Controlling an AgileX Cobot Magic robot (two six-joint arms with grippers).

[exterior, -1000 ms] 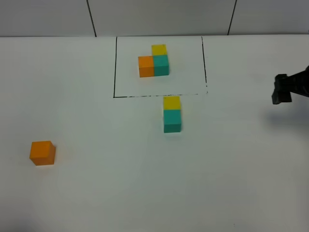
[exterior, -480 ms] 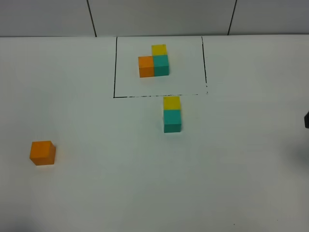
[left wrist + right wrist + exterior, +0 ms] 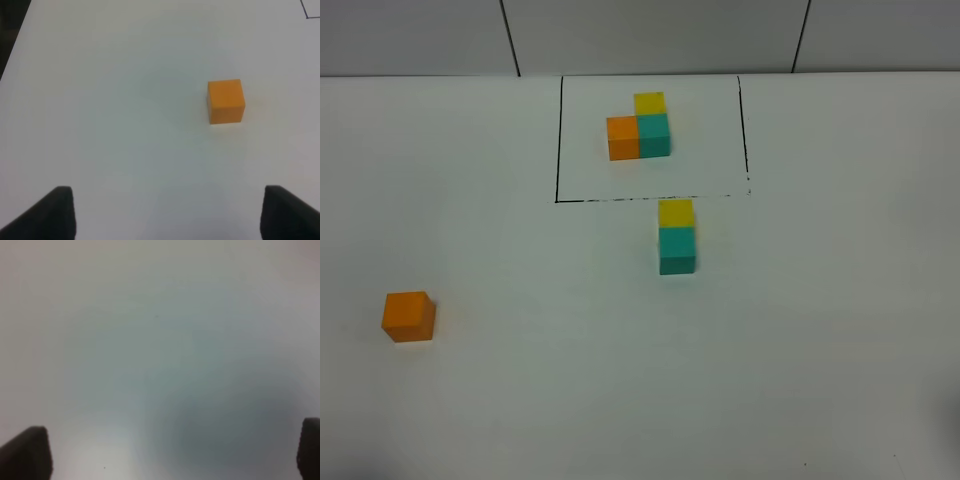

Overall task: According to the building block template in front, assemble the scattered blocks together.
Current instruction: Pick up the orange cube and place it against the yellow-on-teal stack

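The building block template [image 3: 560,140] is a black-lined rectangle at the back holding an orange, a teal and a yellow cube in an L. Just in front of its near line, a loose yellow block [image 3: 675,212] touches a loose teal block [image 3: 677,250]. The loose orange block [image 3: 408,316] lies alone at the front left; it also shows in the left wrist view [image 3: 226,101], ahead of my left gripper [image 3: 167,212], which is open and empty. My right gripper [image 3: 167,452] is open over bare table. Neither gripper appears in the exterior high view.
The white table [image 3: 800,330] meets a grey panelled wall [image 3: 650,35] at the back. In the left wrist view the table's edge [image 3: 15,40] runs beside a dark area.
The right arm has drawn back out of the exterior high view past its right edge. The blocks have not moved.
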